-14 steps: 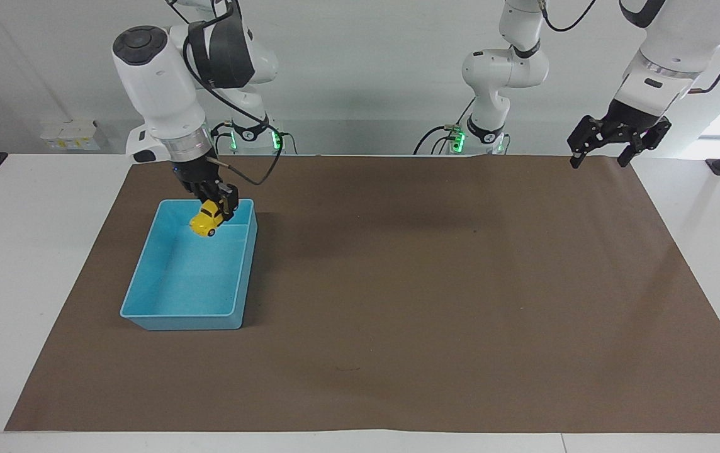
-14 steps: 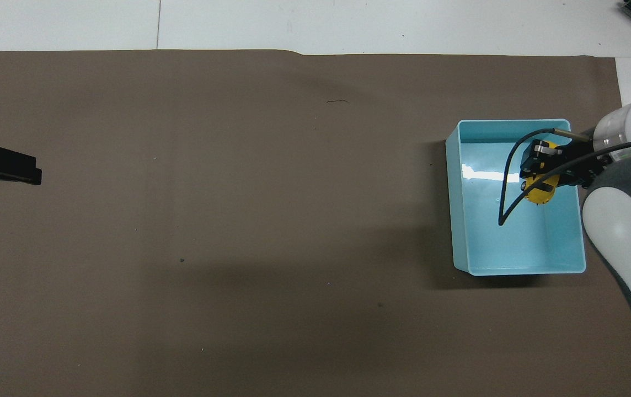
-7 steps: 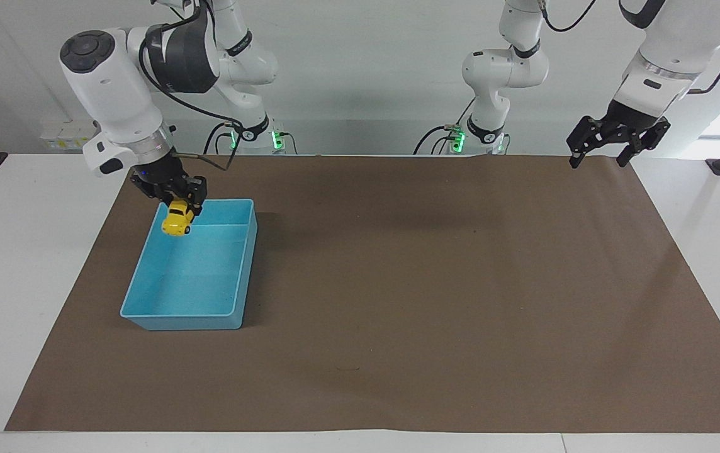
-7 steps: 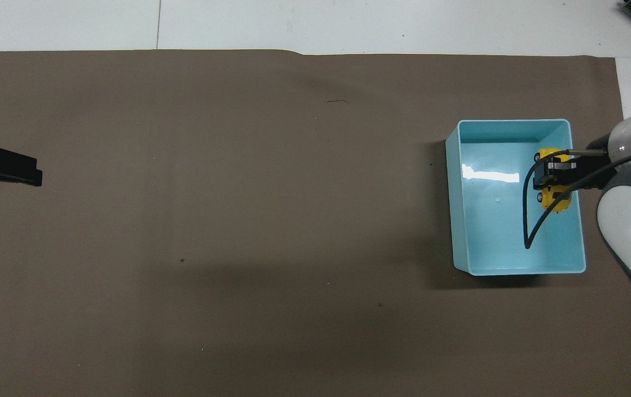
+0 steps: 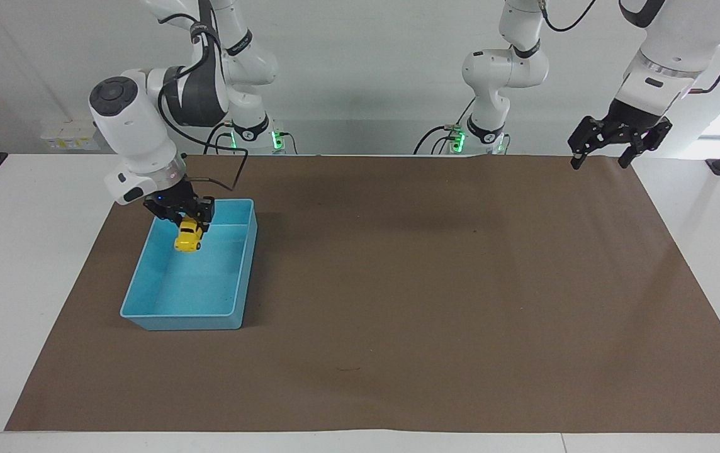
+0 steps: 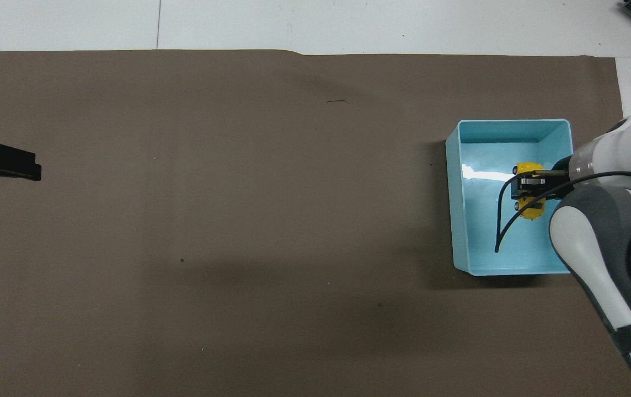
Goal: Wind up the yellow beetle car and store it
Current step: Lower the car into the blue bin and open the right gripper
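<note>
Facing view showed one yellow beetle car, one blue tray and two grippers. The right gripper hung over the tray, its fingers clenched on the car's roof, the car hanging below them. The left gripper waited, fingers spread, over the brown mat's side edge.

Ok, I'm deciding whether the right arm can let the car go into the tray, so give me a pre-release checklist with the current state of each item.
1. right gripper shut on the yellow beetle car: ok.
2. Car over the blue tray, inside its rim: ok in both views.
3. Car resting on the tray floor: no; it hangs well above it.
4. Tray holds nothing else under the car: ok.
5. left gripper open, waiting over the mat's side edge at its own end: ok.
6. Car wound up: cannot tell.
</note>
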`<state>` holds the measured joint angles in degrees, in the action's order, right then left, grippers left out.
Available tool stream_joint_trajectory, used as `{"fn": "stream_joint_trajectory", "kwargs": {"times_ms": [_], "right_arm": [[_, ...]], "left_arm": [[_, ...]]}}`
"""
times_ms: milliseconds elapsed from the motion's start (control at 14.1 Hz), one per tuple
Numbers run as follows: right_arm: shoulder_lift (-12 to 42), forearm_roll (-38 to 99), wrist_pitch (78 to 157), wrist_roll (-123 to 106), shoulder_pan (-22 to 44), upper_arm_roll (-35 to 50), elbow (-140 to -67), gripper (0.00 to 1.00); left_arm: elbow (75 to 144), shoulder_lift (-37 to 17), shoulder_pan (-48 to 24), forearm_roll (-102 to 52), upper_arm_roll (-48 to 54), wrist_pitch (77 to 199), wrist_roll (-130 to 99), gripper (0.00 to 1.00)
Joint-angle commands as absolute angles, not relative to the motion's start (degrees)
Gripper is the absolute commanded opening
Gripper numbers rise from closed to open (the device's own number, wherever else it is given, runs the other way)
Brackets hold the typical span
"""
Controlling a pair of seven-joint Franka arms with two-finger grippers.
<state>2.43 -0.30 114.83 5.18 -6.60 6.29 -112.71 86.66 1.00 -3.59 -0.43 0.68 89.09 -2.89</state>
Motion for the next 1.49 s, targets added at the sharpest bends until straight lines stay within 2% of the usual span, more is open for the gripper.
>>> {"fn": "stream_joint_trajectory", "kwargs": {"times_ms": [0, 569, 996, 1422], "right_arm": [[1.3, -0.9, 120.0, 3.4, -7.6, 6.6, -117.2, 0.0], [3.3, -0.5, 128.7, 2.5, -8.5, 6.6, -122.7, 0.0], [4.9, -0.5, 134.2, 0.5, -9.1, 6.6, -125.7, 0.0], [6.5, 0.0, 136.6, -0.8, -9.8, 6.6, -126.5, 0.0]], "left_arm": [[88.6, 2.4, -2.8, -1.2, 1.1, 92.8, -2.6, 1.0], [88.3, 2.2, -2.7, -1.2, 1.1, 93.3, -2.5, 1.0], [88.7, 2.6, -2.8, -1.2, 1.1, 89.5, -1.5, 1.0], [88.7, 2.7, -2.8, -1.2, 1.1, 89.1, -1.1, 1.0]]}}
